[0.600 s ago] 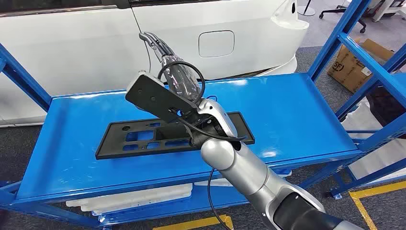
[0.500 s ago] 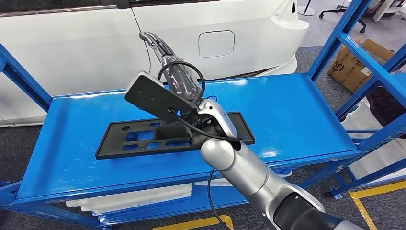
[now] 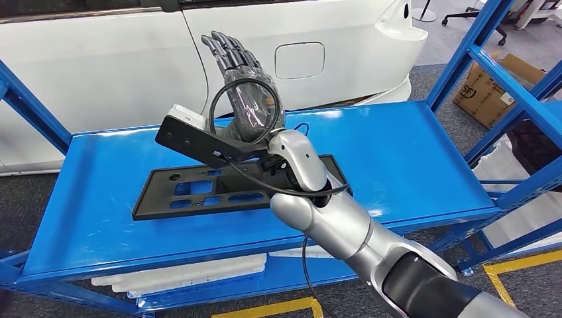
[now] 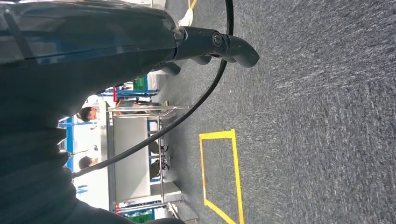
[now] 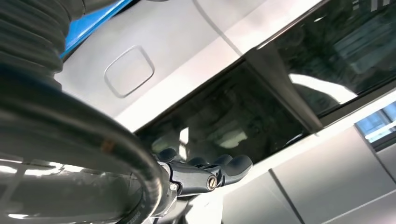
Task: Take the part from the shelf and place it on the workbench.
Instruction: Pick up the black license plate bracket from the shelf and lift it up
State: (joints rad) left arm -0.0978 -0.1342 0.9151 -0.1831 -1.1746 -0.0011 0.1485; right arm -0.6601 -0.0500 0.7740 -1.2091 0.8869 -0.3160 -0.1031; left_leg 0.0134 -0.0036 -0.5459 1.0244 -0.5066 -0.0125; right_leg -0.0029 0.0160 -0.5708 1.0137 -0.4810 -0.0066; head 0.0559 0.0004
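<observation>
Lying flat on the blue shelf (image 3: 99,192): one black part (image 3: 199,192), a long perforated panel, set lengthwise at mid-shelf and partly hidden by the right arm; no hand touches it.

Right hand (image 3: 242,86): raised above the shelf's far edge, before the white car (image 3: 99,66); fingers (image 3: 228,50) straight, close side by side, pointing up, holding nothing. A black plate (image 3: 199,140) juts from the wrist.

Head view supplies shelf, part, and a cardboard box (image 3: 494,89) on the floor beyond the shelf's right post. Right wrist view supplies the right fingertips (image 5: 233,165) against the car's dark window (image 5: 261,107) and fuel flap (image 5: 129,71).

Left hand (image 4: 205,46): seen in the left wrist view over grey carpet (image 4: 327,116) with yellow floor tape (image 4: 219,135); fingers nearly straight, empty.

Change since 0.6 s ago: right hand rolled from edge-on to back-facing; wrist plate swung lower and flatter. Part unmoved.
</observation>
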